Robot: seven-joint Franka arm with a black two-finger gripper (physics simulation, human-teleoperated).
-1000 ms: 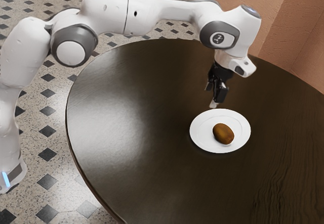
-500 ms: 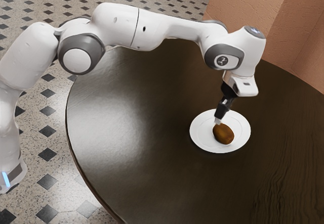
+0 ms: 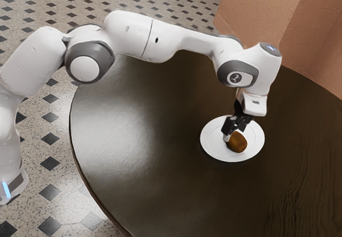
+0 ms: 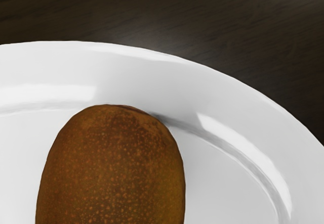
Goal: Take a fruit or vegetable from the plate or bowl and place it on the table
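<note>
The brown fruit (image 3: 238, 142) (image 4: 114, 171), maybe a kiwi, lies on the white plate (image 3: 210, 143) (image 4: 207, 97), close to the plate's middle. The plate sits on the dark table (image 3: 155, 157) (image 4: 61, 11), well in from its round edge. The black gripper (image 3: 235, 135) is low, right over the fruit. Its jaws are apart, and they don't look closed on anything. One pale tip is beside the fruit, on the exterior view's left. I can't see where the other tip ends.

I think the job right now is to get a good hold. The jaws should have one side of the fruit each, and go around its fat middle, not just its top. The fruit is egg-shaped, so a pinch up high could make it pop out and roll. If the jaws go down too far, they could bump the plate and push it. So go down gently, stop just above the plate, and squeeze slowly from both sides. Then lift straight up, high enough to get over the plate's rim, and set the fruit softly on the table so it won't roll.
</note>
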